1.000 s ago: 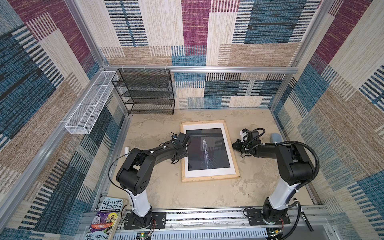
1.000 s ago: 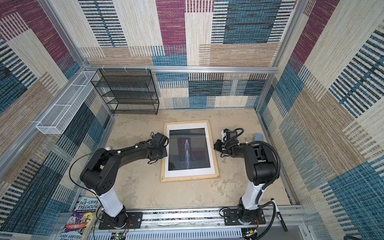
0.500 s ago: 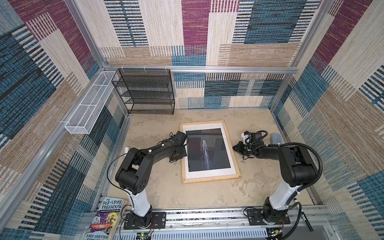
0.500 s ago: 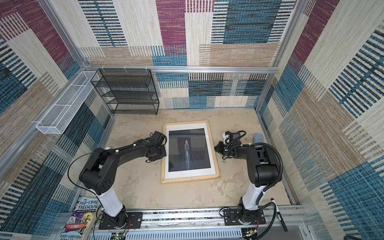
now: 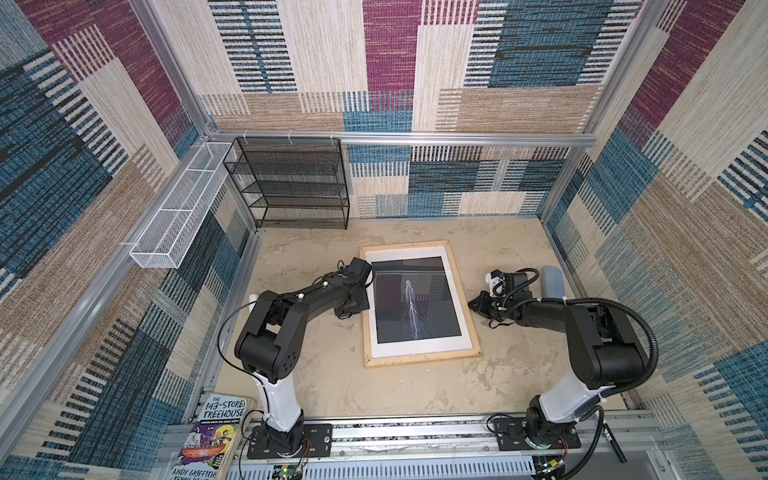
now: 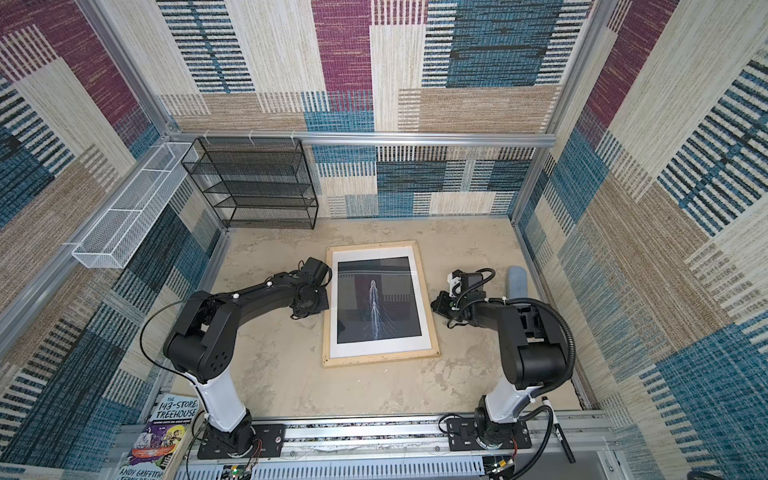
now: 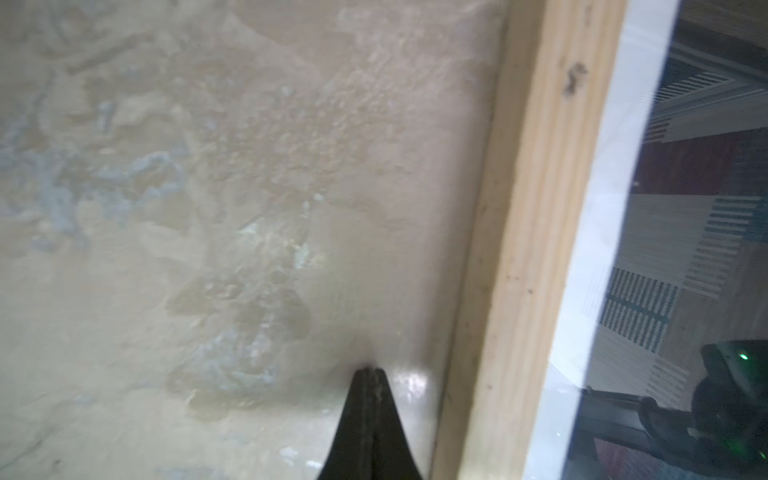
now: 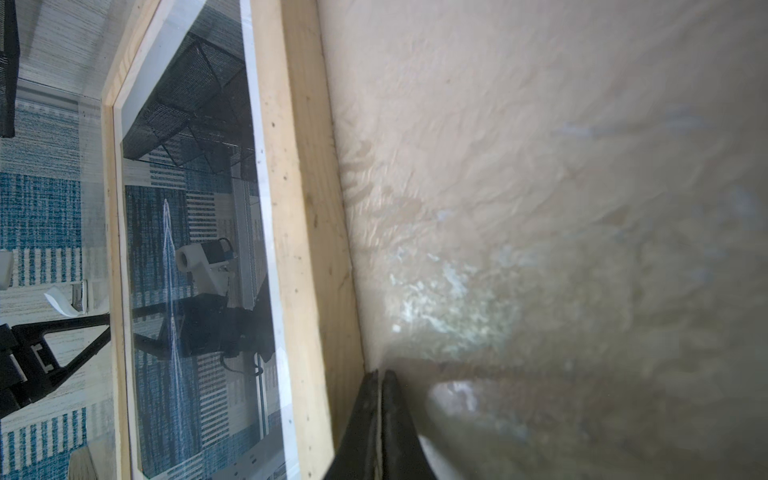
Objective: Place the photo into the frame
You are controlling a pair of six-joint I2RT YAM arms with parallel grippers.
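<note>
In both top views the photo (image 5: 415,307) is lying inside the frame (image 5: 422,359), mid-picture, with the left gripper (image 5: 355,308) and right gripper (image 5: 478,305) flanking it. In the left wrist view the jaws are pressing together, empty (just beside the rail). In the right wrist view they are doing likewise, perhaps touching wood.

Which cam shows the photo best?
A top view: the whole photo lies inside the frame, all four white margins visible. Left wrist catches one edge strip; right wrist shows more, obliquely, under reflections.
</note>
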